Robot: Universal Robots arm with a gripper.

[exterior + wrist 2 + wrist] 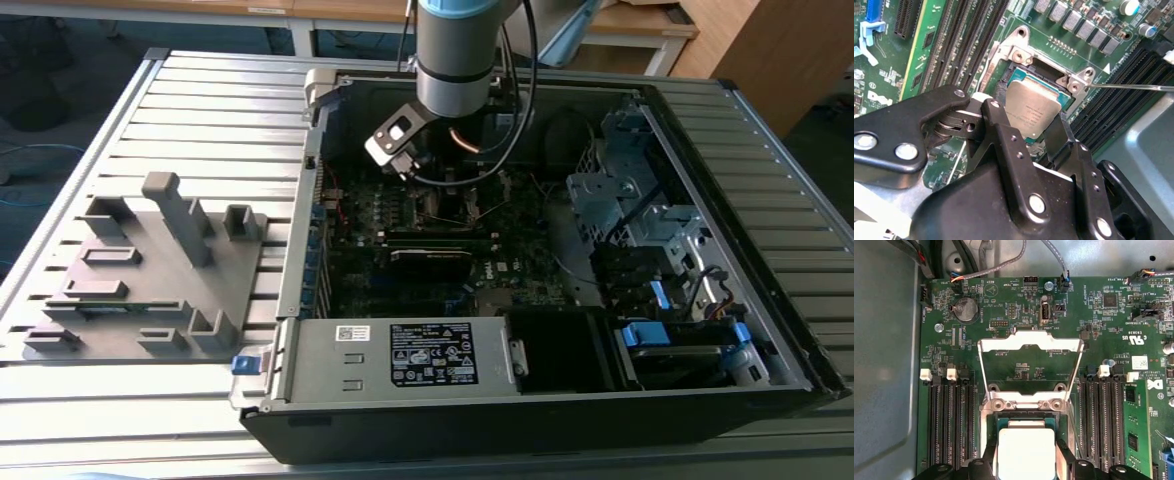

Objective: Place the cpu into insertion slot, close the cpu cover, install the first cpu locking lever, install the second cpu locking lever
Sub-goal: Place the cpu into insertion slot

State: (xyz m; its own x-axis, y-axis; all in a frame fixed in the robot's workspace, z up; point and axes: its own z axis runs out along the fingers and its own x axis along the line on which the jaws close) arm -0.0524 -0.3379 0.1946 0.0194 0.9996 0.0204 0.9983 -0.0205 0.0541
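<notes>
Hand (1026, 457) clamped on the cpu (1026, 442), directly over the insertion slot (1020, 69); the cpu cover (1029, 344) is swung open off that slot.

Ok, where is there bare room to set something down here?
Bare table borders the grey fixture on its far side, left of the case in the exterior view. Crowded at the socket: the hand holds the chip between memory slots.

Silver-grey cylindrical arm (461, 85), blue-capped, carried a looping black cable (531, 70); the black jointed metal gripper (1030, 125) was studded with silver screws (1036, 202).
</notes>
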